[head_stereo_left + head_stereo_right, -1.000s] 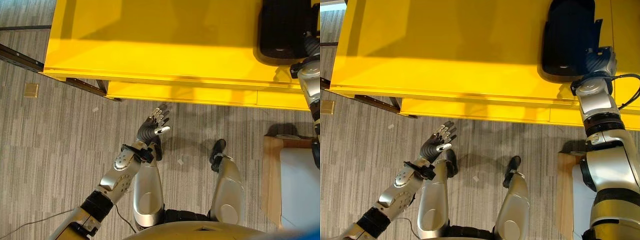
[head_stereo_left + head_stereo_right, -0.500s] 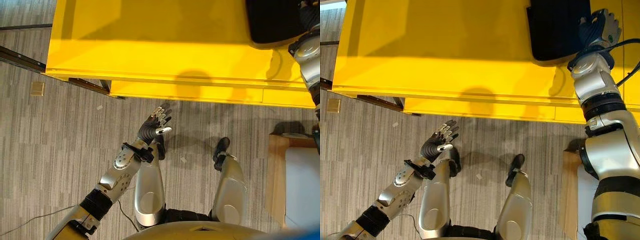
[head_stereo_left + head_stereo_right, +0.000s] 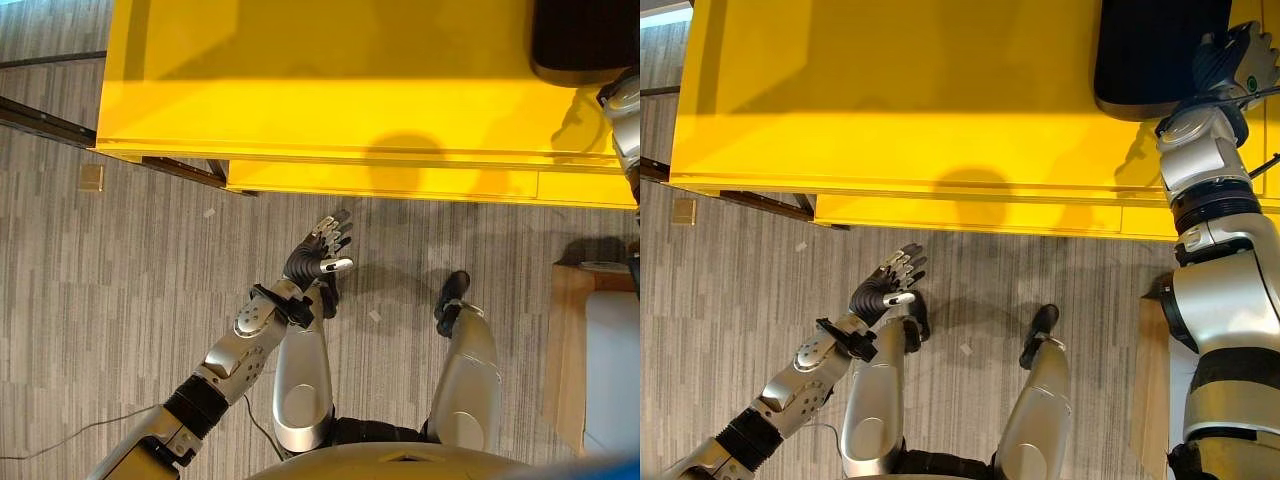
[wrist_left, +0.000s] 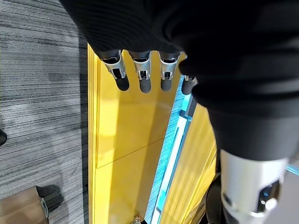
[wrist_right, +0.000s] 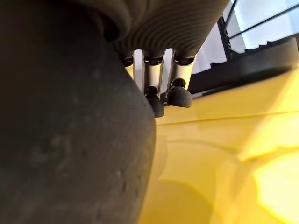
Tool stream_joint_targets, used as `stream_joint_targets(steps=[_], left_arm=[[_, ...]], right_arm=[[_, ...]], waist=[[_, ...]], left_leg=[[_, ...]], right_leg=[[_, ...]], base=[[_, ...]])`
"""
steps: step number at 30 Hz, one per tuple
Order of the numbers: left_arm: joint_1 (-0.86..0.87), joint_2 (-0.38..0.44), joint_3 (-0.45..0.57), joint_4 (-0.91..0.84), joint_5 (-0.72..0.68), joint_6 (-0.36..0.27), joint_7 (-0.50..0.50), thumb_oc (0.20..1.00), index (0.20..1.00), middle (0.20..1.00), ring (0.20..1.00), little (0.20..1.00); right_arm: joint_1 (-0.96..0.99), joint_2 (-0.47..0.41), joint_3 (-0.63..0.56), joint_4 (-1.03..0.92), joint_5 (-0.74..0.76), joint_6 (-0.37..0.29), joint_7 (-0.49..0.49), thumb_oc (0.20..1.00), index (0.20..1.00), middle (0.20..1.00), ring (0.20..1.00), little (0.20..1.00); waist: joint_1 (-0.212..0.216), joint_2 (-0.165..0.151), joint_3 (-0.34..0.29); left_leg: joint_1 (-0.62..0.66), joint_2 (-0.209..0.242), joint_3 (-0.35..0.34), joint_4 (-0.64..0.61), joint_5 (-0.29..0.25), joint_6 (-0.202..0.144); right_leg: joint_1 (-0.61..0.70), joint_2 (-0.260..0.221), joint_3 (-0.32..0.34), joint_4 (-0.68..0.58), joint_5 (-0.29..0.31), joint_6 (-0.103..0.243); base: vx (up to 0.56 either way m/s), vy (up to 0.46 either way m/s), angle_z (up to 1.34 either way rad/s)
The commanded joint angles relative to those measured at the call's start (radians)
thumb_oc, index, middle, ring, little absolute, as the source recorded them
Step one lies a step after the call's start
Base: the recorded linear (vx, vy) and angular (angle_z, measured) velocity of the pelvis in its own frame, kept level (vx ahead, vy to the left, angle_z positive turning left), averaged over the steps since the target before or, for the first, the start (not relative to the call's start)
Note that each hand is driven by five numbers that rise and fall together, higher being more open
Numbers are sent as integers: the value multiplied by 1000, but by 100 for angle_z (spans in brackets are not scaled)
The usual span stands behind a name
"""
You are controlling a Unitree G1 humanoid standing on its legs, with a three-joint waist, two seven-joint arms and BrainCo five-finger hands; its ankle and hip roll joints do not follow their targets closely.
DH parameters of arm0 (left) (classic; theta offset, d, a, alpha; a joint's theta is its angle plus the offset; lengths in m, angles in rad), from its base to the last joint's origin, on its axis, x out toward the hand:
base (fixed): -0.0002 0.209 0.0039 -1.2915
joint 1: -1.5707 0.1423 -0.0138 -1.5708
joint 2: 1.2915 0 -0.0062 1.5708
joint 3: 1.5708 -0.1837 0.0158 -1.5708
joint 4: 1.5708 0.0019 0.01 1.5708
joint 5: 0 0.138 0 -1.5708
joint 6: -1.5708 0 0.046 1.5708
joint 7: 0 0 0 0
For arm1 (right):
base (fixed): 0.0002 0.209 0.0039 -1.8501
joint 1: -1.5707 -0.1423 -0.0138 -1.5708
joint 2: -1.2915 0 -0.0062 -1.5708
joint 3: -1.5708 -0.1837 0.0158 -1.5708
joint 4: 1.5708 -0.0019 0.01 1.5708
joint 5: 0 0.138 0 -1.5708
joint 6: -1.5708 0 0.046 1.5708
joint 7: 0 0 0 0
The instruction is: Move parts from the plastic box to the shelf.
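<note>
The right hand (image 3: 1230, 55) has carried the black curved plastic part (image 3: 1160, 55) rightward along the yellow table (image 3: 890, 100), grip unclear; the left hand (image 3: 318, 255) still hangs relaxed.

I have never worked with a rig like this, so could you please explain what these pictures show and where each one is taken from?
This is a two-legged humanoid robot with silver arms. Two pictures come from the two eyes of a camera on its head, looking down; the other two come from cameras on its wrists, looking along each hand. Before it stands a yellow shelf with a black part lying on top. The right hand reaches up beside that black part; whether its fingers grip it cannot be told. The left hand hangs over the grey floor with relaxed fingers, holding nothing. A light wooden-edged object sits at the robot's right.
</note>
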Motion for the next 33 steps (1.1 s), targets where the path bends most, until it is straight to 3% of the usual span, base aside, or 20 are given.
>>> stream_joint_targets(steps=[1, 23, 29, 32, 33], left_arm=[[22, 13, -46, -126, 1, -23, -46, 1000, 1000, 1000, 1000, 1000], [50, 56, -30, -110, 11, -20, -157, 1000, 1000, 1000, 1000, 1000], [55, 62, -10, -108, -4, -36, -143, 1000, 1000, 1000, 1000, 1000], [57, 64, 1, -111, 18, -15, -120, 1000, 1000, 1000, 1000, 1000], [57, 65, 4, -110, 12, -13, -123, 1000, 1000, 1000, 1000, 1000]], right_arm=[[-105, -30, 20, 0, -32, -40, -62, 200, 200, 200, 200, 200], [-115, -74, 77, 30, -118, -87, -48, 200, 200, 200, 200, 200], [-104, -79, 73, 35, -114, -95, -42, 200, 200, 200, 200, 200], [-98, -78, 61, 30, -97, -92, -53, 200, 200, 200, 200, 200], [-96, -79, 57, 28, -104, -94, -46, 404, 404, 404, 404, 404]], waist=[[32, 20, -35], [52, 12, -35], [53, 12, -35], [53, 13, -35], [52, 12, -35]], left_leg=[[28, -23, -58, -45, -19, -4], [3, 13, -78, -29, 5, -13], [0, 19, -82, -28, 16, -17], [-1, 22, -83, -27, 20, -19], [-2, 22, -84, -27, 20, -19]], right_leg=[[-18, 50, -57, 218, -182, -38], [-44, 54, -83, 298, -223, -63], [-49, 56, -84, 308, -230, -67], [-53, 58, -83, 314, -233, -68], [-53, 59, -83, 315, -233, -68]], base=[[48, 15, -1], [60, -60, 5], [22, -39, 0], [5, -13, 0], [0, 0, 0]])
